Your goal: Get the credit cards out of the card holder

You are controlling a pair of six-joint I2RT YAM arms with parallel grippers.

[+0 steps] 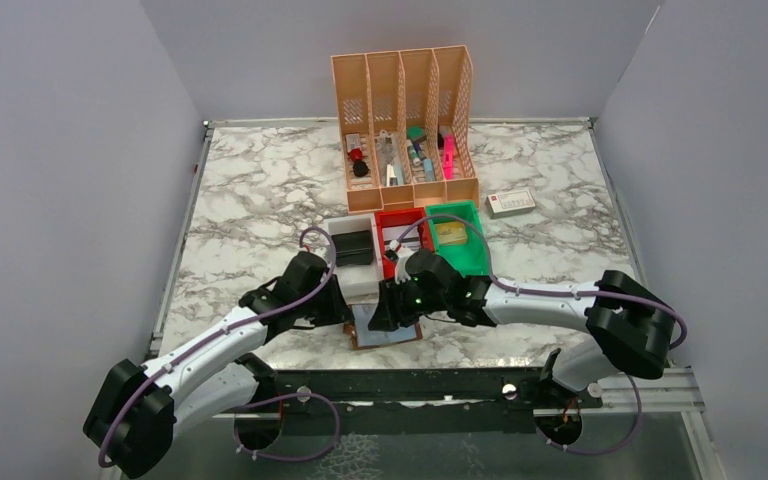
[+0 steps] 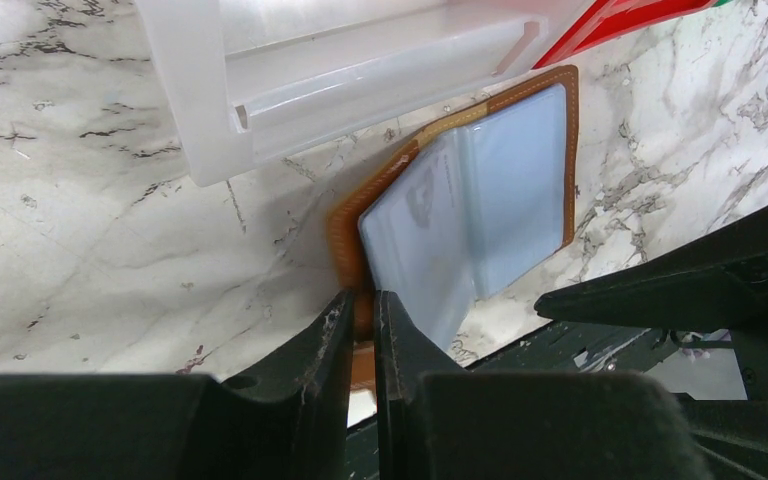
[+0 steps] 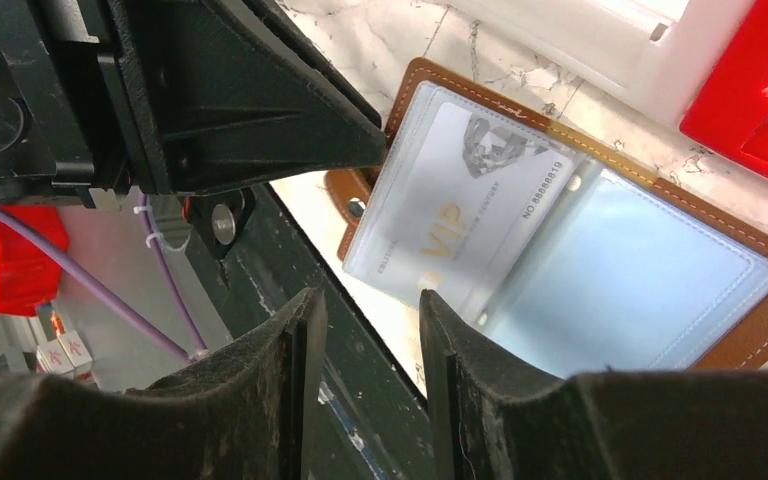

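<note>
Left claw (image 2: 363,300) was pinching the brown strap edge of the card holder (image 2: 558,150), evidently to anchor it while it lay open at the near edge of the desk (image 2: 80,220), just beside a white tray (image 2: 380,70). Right claw (image 3: 368,300) stood spread and empty near a sleeved credit card (image 3: 460,190), judged poised to draw it out.

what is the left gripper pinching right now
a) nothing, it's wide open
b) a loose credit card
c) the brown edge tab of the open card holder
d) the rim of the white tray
c: in the left wrist view the left gripper has its fingers closed on the brown tab at the edge of the card holder, which lies open with its clear sleeves facing up.
</note>
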